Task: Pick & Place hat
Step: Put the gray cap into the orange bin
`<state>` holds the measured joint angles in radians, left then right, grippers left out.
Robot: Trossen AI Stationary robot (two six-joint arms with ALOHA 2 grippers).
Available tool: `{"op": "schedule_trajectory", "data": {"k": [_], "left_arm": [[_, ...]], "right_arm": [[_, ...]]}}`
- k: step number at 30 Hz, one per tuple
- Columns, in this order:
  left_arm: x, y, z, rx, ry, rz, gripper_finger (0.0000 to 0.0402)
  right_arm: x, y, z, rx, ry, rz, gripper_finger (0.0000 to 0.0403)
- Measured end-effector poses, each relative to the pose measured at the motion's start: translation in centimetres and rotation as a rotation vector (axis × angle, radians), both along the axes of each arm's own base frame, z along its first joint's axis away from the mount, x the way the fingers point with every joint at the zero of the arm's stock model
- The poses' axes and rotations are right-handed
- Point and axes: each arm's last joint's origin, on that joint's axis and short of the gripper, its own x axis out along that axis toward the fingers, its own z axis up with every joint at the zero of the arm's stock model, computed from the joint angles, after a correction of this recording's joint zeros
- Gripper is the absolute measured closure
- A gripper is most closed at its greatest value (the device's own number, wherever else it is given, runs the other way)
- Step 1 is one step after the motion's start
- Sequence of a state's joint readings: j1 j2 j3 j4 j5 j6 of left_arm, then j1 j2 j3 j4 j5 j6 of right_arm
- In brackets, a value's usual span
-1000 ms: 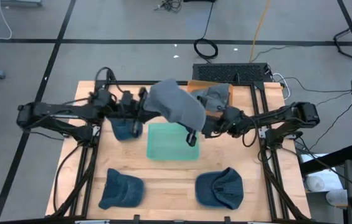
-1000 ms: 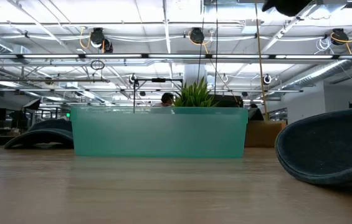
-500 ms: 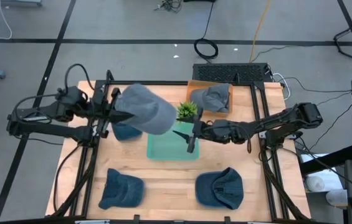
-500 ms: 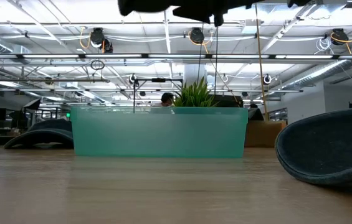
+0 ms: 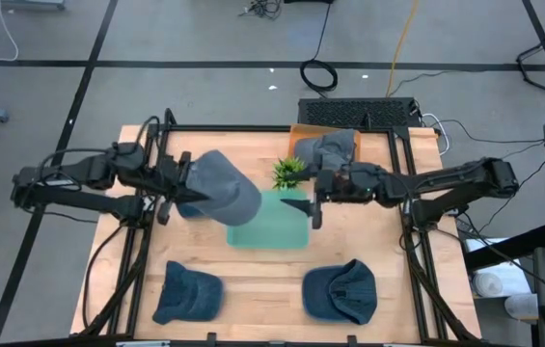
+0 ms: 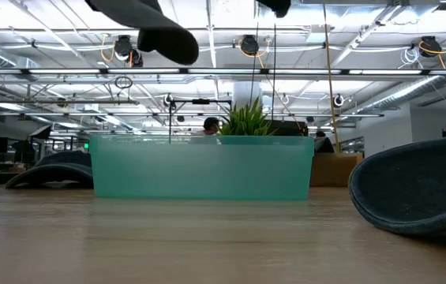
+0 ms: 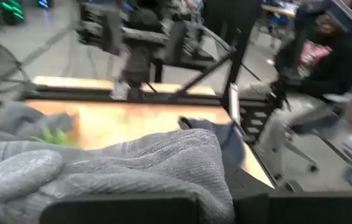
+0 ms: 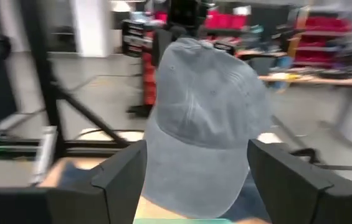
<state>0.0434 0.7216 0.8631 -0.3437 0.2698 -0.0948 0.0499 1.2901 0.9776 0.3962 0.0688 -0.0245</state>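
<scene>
Since half a second earlier, the grey fabric cap (image 5: 222, 190) had been carried lower, clamped in the left gripper (image 5: 181, 187) above the translucent green bin's (image 5: 286, 229) left edge, while the right gripper (image 5: 314, 200), fingers spread and empty, was kept facing it from just beyond.

High cam looked straight down, far enough to take in the whole table (image 5: 272, 289) and both arms. Low cam sat at tabletop level, facing level across the wood into the room, in front of the green bin (image 6: 203, 167); the same bin (image 5: 270, 224) showed in the high view. Left wrist cam looked past its arm, right up against the grey hat (image 7: 101, 174). Right wrist cam faced that same hat (image 8: 204, 124) from the opposite side.
</scene>
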Motion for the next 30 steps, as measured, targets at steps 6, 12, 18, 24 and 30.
{"op": "schedule_trajectory", "data": {"k": [6, 12, 18, 24, 30], "left_arm": [[1.8, -0.9, -1.1, 0.002, 0.078, -0.098, 0.0400], [3.9, -1.6, -1.9, 0.038, 0.241, -0.108, 0.0401], [6.4, -2.4, -0.2, 0.142, 0.326, -0.086, 0.0401], [8.8, -3.5, 1.4, 0.205, 0.406, -0.154, 0.0401], [11.0, -4.7, 1.6, 0.246, 0.557, -0.217, 0.0401]], "right_arm": [[1.6, -1.7, -0.3, 0.034, 0.032, 0.101, 0.0138], [3.4, -2.4, 0.4, 0.022, 0.015, 0.174, 0.0137], [4.4, -2.8, 0.8, -0.008, 0.021, 0.169, 0.0137], [4.3, -3.4, 1.4, -0.035, 0.005, 0.233, 0.0137], [4.3, -3.3, 1.8, -0.069, -0.010, 0.299, 0.0137]]}}
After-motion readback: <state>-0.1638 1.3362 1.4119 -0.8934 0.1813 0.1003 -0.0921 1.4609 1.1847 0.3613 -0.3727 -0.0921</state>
